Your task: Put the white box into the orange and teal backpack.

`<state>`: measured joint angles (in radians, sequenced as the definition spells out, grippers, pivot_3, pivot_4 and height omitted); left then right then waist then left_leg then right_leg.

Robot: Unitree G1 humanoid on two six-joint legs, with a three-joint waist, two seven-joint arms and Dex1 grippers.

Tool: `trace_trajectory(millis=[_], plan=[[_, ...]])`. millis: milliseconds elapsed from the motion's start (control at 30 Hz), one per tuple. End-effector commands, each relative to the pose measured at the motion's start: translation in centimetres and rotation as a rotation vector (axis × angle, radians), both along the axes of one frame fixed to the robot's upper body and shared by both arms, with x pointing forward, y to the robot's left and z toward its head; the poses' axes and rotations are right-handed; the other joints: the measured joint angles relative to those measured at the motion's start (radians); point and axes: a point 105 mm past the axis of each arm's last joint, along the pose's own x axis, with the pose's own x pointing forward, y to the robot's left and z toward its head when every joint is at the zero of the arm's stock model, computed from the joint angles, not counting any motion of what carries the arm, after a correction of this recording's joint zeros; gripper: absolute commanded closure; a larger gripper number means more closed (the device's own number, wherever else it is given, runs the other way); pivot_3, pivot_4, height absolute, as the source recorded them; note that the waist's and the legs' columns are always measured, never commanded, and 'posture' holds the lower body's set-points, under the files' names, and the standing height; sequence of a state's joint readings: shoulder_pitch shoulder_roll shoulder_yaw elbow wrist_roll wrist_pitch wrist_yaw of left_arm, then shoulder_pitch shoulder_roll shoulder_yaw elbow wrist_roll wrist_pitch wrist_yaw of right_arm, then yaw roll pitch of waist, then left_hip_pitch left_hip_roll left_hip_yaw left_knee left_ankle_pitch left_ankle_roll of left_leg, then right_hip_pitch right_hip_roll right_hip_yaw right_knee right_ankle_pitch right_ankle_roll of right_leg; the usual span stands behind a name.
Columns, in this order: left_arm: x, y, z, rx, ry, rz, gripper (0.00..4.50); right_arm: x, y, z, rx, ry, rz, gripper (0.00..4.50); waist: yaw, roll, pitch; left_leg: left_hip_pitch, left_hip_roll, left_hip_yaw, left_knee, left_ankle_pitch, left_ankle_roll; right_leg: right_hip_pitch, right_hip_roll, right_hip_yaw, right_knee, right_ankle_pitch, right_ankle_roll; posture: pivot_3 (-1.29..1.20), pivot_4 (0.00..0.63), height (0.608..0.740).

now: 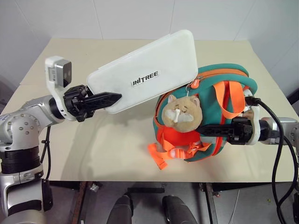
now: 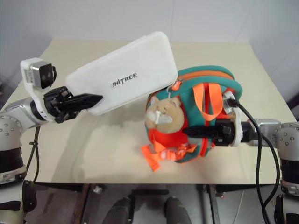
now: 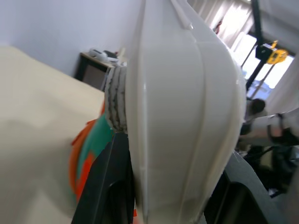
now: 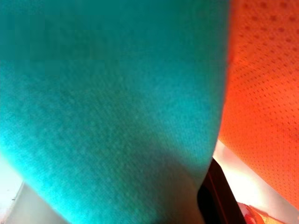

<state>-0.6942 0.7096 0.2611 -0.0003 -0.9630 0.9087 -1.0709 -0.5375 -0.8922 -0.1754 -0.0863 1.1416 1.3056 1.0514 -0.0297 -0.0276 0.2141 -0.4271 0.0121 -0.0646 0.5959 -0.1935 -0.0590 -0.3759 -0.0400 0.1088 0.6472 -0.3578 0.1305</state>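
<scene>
- Step in hand, by the look of it: carrying the flat, long white plastic box with rounded corners and dark lettering (image 1: 145, 74) toward the mouth of the small rounded orange and teal fabric backpack (image 1: 219, 112).
- Held in the air above the beige table (image 1: 93, 144), tilted, far corner up, one long edge lying over the backpack's upper rim just above the zip pull.
- Left gripper (image 1: 105, 99) pinching the near short end of the white box, black fingers on either face.
- Right gripper (image 1: 212, 130) pressed together on teal fabric at the backpack's side, holding the bag up on the table.
- Whether the zip mouth gapes wide enough: cannot tell from here.
- To do it well: lower the far end first, line the long axis up with the opening, slide in lengthwise rather than flat-on; keep the bag's rim pulled taut so the soft fabric does not fold under the hard edge.
- Risk: smooth hard shell, gripped only at one end, likely to pivot or slip if it snags.
- Textures: glossy rigid box with a seam round its edge; soft knit teal trim, dotted orange mesh, orange webbing straps; tan plush cat toy (image 1: 180, 112) hanging on the front.
</scene>
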Motion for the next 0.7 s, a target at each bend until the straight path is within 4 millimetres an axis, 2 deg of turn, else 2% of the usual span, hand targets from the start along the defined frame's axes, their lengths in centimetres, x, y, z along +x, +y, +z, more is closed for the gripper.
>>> trace_trajectory(millis=[33, 267, 567, 700], plan=[[0.5, -0.2, 0.3, 0.060, -0.083, 0.032, 3.14, -0.5, 0.2, 1.0, 0.019, -0.054, 0.011, 4.46, 0.000, 0.000, 0.000, 0.000, 0.000, 0.000, 0.000, 0.000, 0.000, 0.000, 0.000, 0.000, 0.000, 0.000, 0.000, 0.00, 0.150, 0.740], [0.0, 0.5, -1.3, 0.234, -0.085, -0.012, 3.14, -0.6, 0.0, 1.0, 0.023, -0.056, -0.007, 4.46, -0.002, 0.000, 0.000, 0.000, 0.000, 0.000, -0.001, 0.000, 0.000, 0.000, 0.000, 0.000, -0.001, 0.000, 0.000, 0.00, 0.150, 0.740], [0.3, 3.8, -2.6, 0.411, -0.054, 0.055, 3.14, -0.5, 0.1, 0.6, 0.035, -0.057, -0.015, 4.46, -0.002, 0.000, 0.000, 0.000, 0.000, 0.000, -0.002, 0.000, 0.000, 0.000, 0.000, 0.000, -0.001, 0.000, 0.000, 0.00, 0.150, 0.740], [0.4, 3.6, -3.4, 0.461, -0.060, 0.038, 3.14, -0.4, 0.2, 0.6, 0.040, -0.058, -0.017, 4.46, -0.001, 0.000, 0.000, 0.000, 0.000, 0.000, -0.003, 0.000, 0.000, 0.000, 0.000, 0.000, -0.001, 0.000, -0.001, 0.00, 0.150, 0.740]])
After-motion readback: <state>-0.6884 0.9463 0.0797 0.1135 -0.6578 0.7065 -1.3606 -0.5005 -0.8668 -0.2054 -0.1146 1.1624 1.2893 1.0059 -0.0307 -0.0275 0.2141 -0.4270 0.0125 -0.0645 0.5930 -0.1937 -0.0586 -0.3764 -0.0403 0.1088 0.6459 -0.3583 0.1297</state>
